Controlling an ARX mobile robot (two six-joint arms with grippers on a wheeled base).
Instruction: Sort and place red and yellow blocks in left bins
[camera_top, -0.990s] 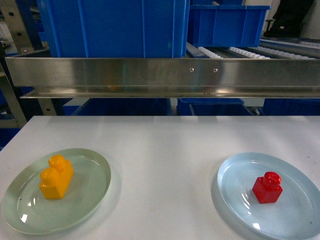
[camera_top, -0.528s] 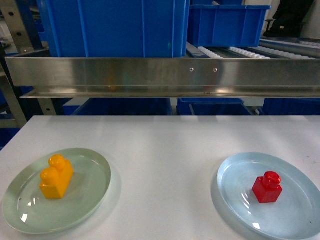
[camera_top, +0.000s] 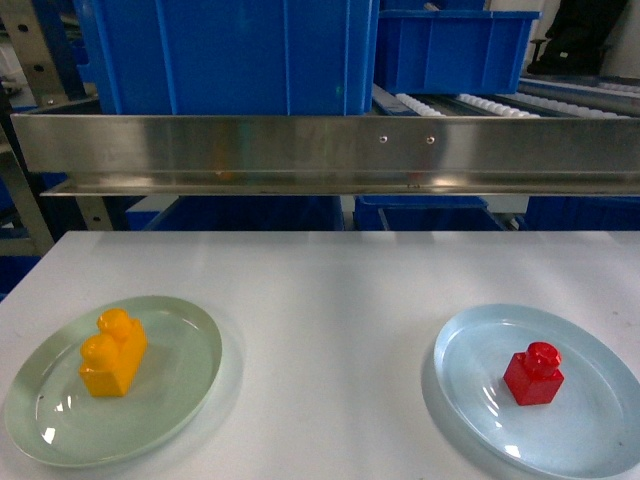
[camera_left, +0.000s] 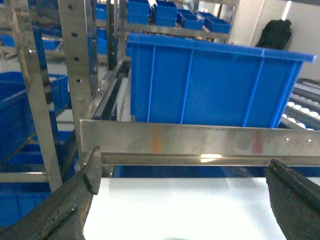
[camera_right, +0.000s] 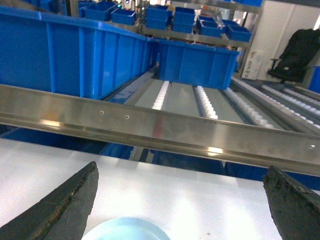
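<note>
We are seeing the yellow block (camera_top: 113, 352) sitting in the left green plate (camera_top: 180, 400) and the red block (camera_top: 533, 373) in the right blue plate (camera_top: 590, 440), while the left gripper (camera_left: 182, 180) and right gripper (camera_right: 180, 187) are gaping wide, holding nothing.

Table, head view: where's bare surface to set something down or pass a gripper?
The widest free patch on the table lies in the middle, between the green plate and the blue plate. A bare strip also runs behind both plates, up to the steel rail. The front corners are taken: the yellow block sits on the green plate, the red block on the blue.
</note>
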